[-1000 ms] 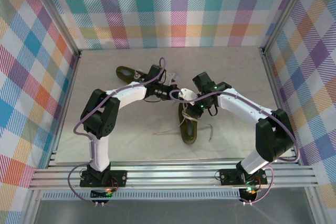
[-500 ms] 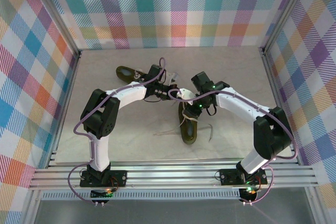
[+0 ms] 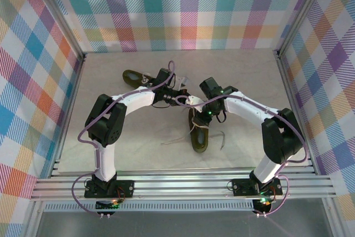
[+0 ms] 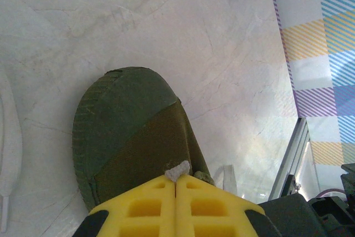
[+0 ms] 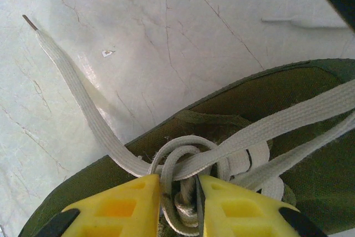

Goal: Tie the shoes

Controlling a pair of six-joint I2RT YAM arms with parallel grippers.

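One olive-green shoe [image 3: 198, 135] lies mid-table, toe away from the arms' bases, and its toe cap [image 4: 125, 120] shows in the left wrist view. The other shoe [image 3: 131, 75] lies at the back left. My left gripper [image 3: 178, 96] [image 4: 176, 178] is shut, pinching a short bit of cream lace [image 4: 178, 170] at its tips. My right gripper [image 3: 197, 106] [image 5: 179, 184] sits over the near shoe's tongue. Its yellow fingers [image 5: 122, 203] are partly open around a knotted bundle of lace loops [image 5: 186, 162]. A taut white lace [image 3: 191, 101] spans between the two grippers.
Loose lace ends trail on the table beside the near shoe [image 3: 222, 137] [image 3: 174, 139], and one long end [image 5: 77, 90] runs off to the left. Plaid walls and aluminium posts [image 3: 287, 76] [image 4: 288, 162] enclose the table.
My right gripper has come down a little. The left arm has held still.
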